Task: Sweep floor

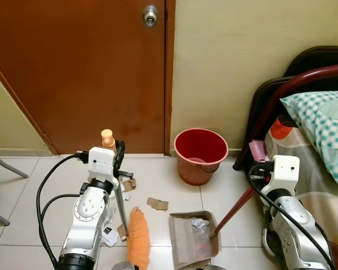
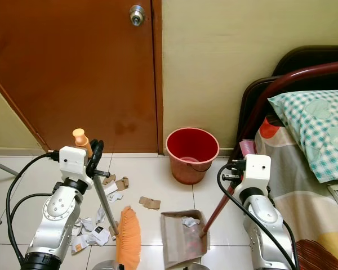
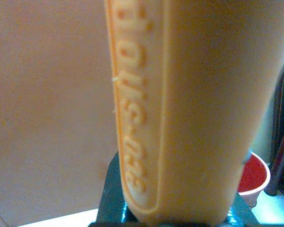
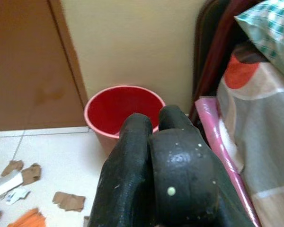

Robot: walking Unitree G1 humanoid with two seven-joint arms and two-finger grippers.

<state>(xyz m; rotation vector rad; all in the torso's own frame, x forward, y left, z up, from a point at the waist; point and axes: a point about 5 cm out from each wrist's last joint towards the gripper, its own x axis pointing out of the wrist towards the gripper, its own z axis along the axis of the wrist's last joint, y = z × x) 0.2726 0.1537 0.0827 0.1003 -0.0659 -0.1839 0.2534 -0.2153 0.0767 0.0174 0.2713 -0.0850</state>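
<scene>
My left gripper (image 1: 119, 156) is shut on the broom's handle, just below its orange tip (image 1: 107, 136). That orange grip (image 3: 180, 109) is close up in the left wrist view. The grey shaft slants down to the orange bristles (image 1: 138, 243) on the tiles. My right gripper (image 1: 257, 169) is shut on the dustpan handle near its top (image 4: 217, 137). The dark red rod (image 1: 234, 211) runs down to the grey dustpan (image 1: 191, 239), which lies flat with a white scrap (image 1: 199, 223) in it. Cardboard scraps (image 1: 157, 203) and paper bits (image 1: 109, 235) lie around the broom.
A red bucket (image 1: 200, 154) stands against the wall beside the brown door (image 1: 84, 73). A bed with a dark frame (image 1: 296, 84) and a checked pillow (image 1: 324, 126) crowds the right side. A grey chair leg (image 1: 5, 166) reaches in at far left.
</scene>
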